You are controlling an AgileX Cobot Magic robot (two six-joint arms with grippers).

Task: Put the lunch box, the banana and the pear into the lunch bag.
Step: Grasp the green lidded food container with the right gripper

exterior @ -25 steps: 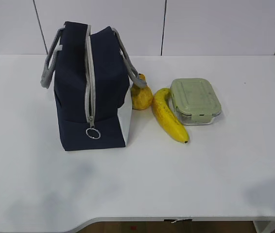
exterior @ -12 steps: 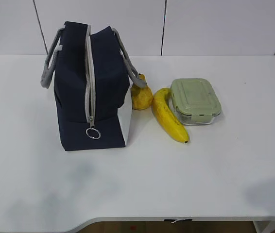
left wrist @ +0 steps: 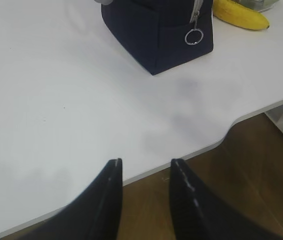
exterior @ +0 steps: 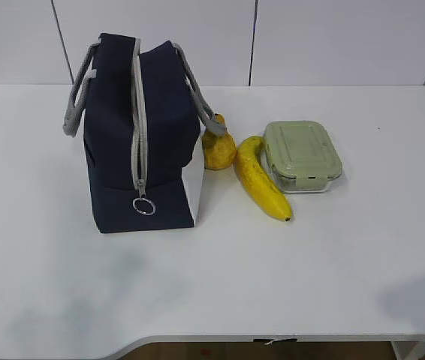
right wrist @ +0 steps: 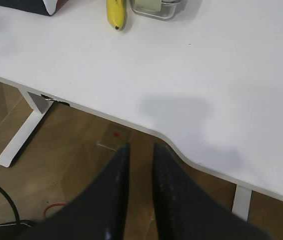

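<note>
You have a boxy navy-blue fabric lunch bag (exterior: pixel 141 135) standing upright on the white table (exterior: pixel 333 255), left of centre in the exterior view. Its grey zipper (exterior: pixel 138 120) runs over the top and down the near end, ending at a metal ring pull (exterior: pixel 143 206) low on that face; as far as you can see the zipper is closed. Grey webbing handles (exterior: pixel 77 97) droop on both sides, and a white panel (exterior: pixel 194 187) shows on the bag's right side.

Just right of the bag sits the small yellow-brown speckled pear (exterior: pixel 218 148), close against the bag with one handle hanging over it. Beside the pear lies the curved yellow banana (exterior: pixel 259 180), its dark tip pointing toward the front edge. The banana rests against the small clear rectangular lunch box with the pale green clip-on lid (exterior: pixel 301 155), which sits flat, lid on. All three are outside the bag.

Your left gripper (left wrist: pixel 144 165) hangs over the table's front edge, short of the bag, its dark fingers (left wrist: pixel 112 175) moderately apart with nothing between them. Your right gripper (right wrist: pixel 140 150) hangs off the front edge over the wooden floor (right wrist: pixel 11 110), its fingers only a narrow gap apart and holding nothing. Neither gripper shows in the exterior view.
</note>
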